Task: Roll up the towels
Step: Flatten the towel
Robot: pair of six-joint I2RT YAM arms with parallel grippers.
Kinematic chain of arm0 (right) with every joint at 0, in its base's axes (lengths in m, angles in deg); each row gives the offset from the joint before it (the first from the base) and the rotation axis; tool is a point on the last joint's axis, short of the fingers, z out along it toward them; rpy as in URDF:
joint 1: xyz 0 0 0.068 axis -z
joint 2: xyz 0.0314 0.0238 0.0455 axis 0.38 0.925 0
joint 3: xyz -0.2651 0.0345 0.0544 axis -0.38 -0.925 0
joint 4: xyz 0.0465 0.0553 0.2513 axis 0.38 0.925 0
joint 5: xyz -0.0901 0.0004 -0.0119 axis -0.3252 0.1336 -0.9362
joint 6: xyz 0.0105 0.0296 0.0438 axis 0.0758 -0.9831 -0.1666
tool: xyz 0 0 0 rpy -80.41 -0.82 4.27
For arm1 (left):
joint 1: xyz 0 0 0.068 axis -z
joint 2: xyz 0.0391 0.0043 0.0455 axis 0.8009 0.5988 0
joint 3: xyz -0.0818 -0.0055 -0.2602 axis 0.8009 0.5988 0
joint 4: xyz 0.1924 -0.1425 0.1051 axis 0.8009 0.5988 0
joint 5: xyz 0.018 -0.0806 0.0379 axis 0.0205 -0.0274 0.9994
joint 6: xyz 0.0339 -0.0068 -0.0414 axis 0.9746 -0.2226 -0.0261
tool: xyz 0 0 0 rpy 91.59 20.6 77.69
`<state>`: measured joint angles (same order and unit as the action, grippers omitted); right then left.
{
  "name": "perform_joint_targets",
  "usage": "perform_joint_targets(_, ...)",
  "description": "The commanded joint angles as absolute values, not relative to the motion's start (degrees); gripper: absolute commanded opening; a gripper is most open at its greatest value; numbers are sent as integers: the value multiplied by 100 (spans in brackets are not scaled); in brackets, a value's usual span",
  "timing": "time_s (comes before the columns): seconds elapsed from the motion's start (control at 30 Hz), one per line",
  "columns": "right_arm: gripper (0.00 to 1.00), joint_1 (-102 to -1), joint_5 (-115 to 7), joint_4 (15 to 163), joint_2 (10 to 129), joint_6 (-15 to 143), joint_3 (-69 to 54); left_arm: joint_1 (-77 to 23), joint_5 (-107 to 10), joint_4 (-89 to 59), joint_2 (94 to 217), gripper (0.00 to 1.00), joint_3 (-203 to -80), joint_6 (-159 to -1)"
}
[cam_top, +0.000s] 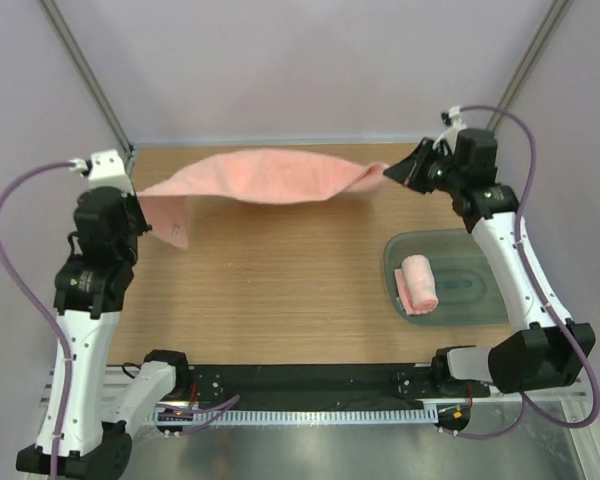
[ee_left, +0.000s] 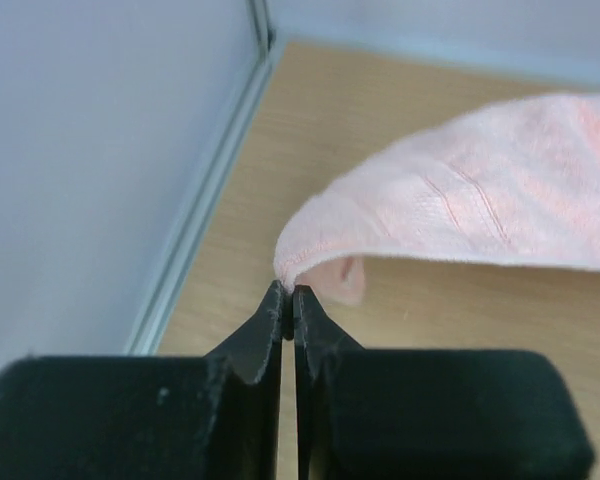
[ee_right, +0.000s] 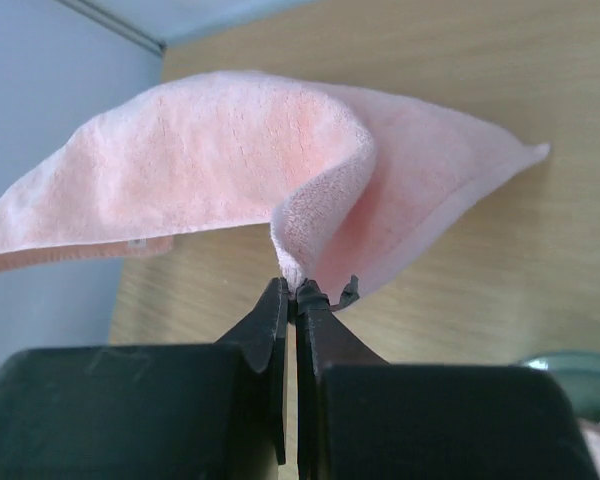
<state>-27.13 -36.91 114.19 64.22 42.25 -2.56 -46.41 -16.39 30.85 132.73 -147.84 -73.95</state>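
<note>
A long plain salmon-pink towel [cam_top: 265, 176] hangs stretched in the air across the far part of the table, sagging a little in the middle. My left gripper [cam_top: 138, 196] is shut on its left end, where a corner droops down [cam_top: 170, 222]. My right gripper [cam_top: 388, 172] is shut on its right end. In the left wrist view the towel [ee_left: 460, 200] rises from my closed fingertips [ee_left: 288, 298]. In the right wrist view it [ee_right: 230, 160] folds up from my closed fingertips [ee_right: 294, 288]. A smaller pink towel [cam_top: 418, 285] lies rolled up in the tray.
A translucent teal-grey tray [cam_top: 475, 290] sits at the right of the wooden table, its rim showing in the right wrist view [ee_right: 570, 375]. A metal frame post [ee_left: 205, 190] and grey walls border the far left corner.
</note>
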Motion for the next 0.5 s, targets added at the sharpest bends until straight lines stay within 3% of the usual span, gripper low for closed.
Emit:
perform_joint_targets(0.0, 1, -2866, -3525, 10674, 6466, 4116, -1665, -4663, -1389, 2699, 13249, 5, -13308, -7242)
perform_joint_targets(0.03, 1, -2945, -3603, 10796, 6466, 4177, -2015, -4663, -944, 2779, 13162, 15, -13149, -7374)
perform_joint_targets(0.07, 1, -2946, -3648, 10910, 6422, 4178, -2141, -4663, -783, 2875, 13109, 43, -13000, -7619)
perform_joint_targets(0.1, 5, -2963, -3622, 10955, 6378, 4160, -2281, -4689, -677, 3059, 13047, 53, -13007, -7769)
perform_joint_targets(0.13, 13, -3015, -3622, 10964, 6300, 4169, -2483, -4733, -702, 3139, 12925, 56, -13051, -7884)
perform_joint_targets(0.17, 47, -3051, -3709, 10973, 6194, 4178, -2537, -4785, -720, 3253, 12880, 59, -13182, -8059)
perform_joint_targets(0.23, 78, -3191, -3823, 11165, 5957, 4274, -2442, -4838, -720, 3298, 12757, 68, -13332, -8218)
perform_joint_targets(0.27, 81, -3226, -3954, 11245, 5921, 4309, -2345, -4847, -790, 3272, 12739, 73, -13376, -8271)
perform_joint_targets(0.47, 84, -3437, -4070, 11535, 5797, 4275, -1589, -4847, -1265, 3455, 13159, 76, -13640, -8333)
